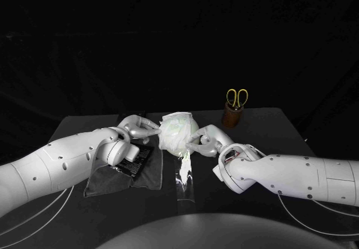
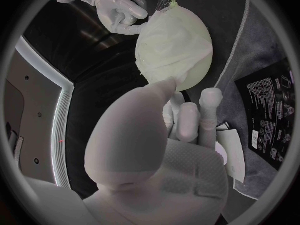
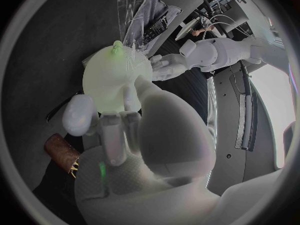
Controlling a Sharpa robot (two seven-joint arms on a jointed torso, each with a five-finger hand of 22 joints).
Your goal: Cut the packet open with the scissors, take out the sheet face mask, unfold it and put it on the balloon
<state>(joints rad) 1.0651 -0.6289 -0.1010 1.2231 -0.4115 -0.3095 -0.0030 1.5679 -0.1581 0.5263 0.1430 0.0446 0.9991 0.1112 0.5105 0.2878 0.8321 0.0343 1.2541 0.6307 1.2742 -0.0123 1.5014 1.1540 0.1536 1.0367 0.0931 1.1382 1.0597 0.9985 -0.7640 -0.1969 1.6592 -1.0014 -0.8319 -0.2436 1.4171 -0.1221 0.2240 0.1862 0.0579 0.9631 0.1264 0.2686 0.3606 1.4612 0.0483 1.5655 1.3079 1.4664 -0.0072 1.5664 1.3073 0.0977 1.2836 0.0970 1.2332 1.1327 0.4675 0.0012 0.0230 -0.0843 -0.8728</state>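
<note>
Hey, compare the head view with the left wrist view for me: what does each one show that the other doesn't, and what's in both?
Head view: yellow-handled scissors standing in a brown holder. Left wrist view: the green knot of the balloon, and a fingertip of the left hand touching the edge of the mask. Both: the balloon draped with the white mask, the left hand and right hand against it, and the black packet on the grey cloth.

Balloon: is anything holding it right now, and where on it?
Yes. The left hand pinches the mask's edge on one side, the right hand holds the balloon on the opposite side, over the mask.
</note>
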